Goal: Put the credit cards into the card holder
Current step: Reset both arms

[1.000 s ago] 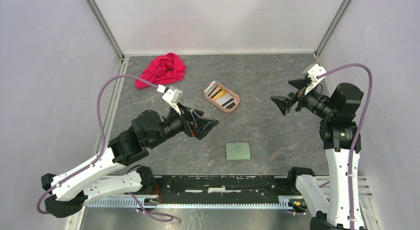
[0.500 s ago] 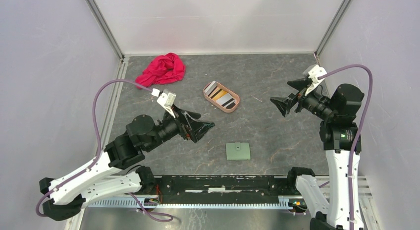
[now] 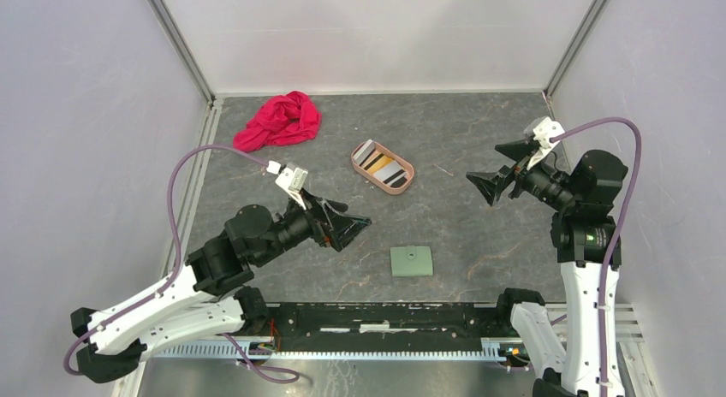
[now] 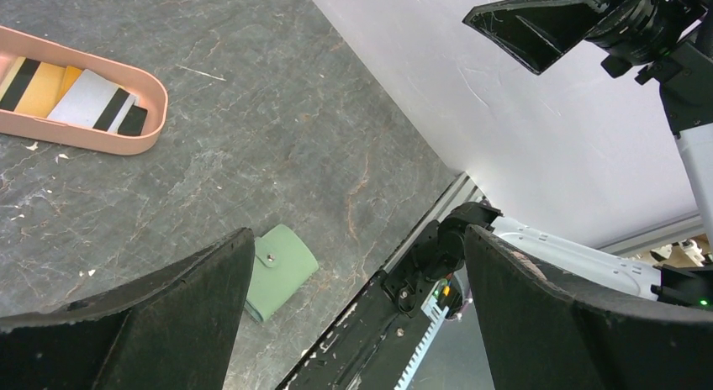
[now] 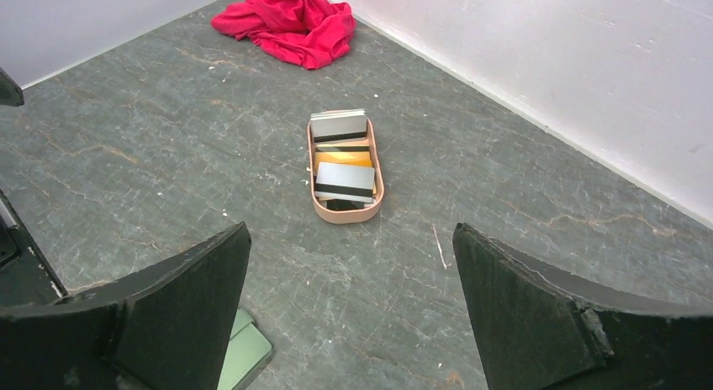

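Observation:
The credit cards (image 3: pixel 382 165), orange, grey and white with dark stripes, lie stacked in a pinkish oval tray (image 3: pixel 360 163) at mid-table; they also show in the wrist views (image 4: pixel 84 100) (image 5: pixel 345 180). The card holder (image 3: pixel 411 261), a closed sage-green wallet with a snap tab, lies flat near the front edge (image 4: pixel 282 268) (image 5: pixel 244 356). My left gripper (image 3: pixel 353 226) (image 4: pixel 360 232) hovers open and empty left of the card holder, above the table. My right gripper (image 3: pixel 482 162) (image 5: pixel 351 226) hangs open and empty, raised at the right, facing the tray.
A crumpled red cloth (image 3: pixel 278 121) (image 5: pixel 290 20) lies at the back left. White walls enclose the grey stone-patterned table on three sides. A black rail (image 3: pixel 385 316) with the arm bases runs along the near edge.
My left arm has stayed nearly in place and its gripper has dropped a little lower, still open. The right gripper has barely shifted.

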